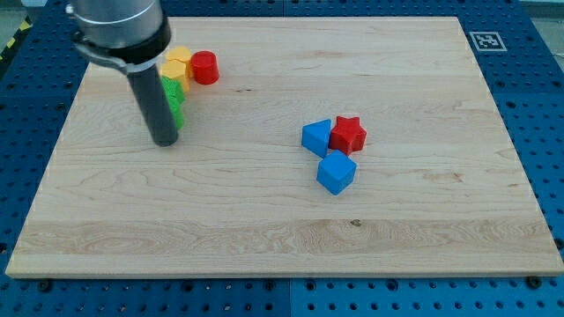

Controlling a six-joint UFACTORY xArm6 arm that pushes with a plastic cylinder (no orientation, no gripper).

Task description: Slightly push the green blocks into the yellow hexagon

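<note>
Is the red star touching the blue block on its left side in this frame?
Touching. The camera view shows the red star pressed against the blue block on the view's left, with no wood visible between them.

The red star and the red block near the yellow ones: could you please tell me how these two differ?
The red star has pointed arms; the red block looks rounded, like a cylinder. The red star sits mid-board, touching a blue block, with another blue block just below; the red block sits at the view's upper left against the yellow blocks. My tip is close to the red block's cluster, beside the green blocks, far from the star. Both are red, of similar size.
</note>
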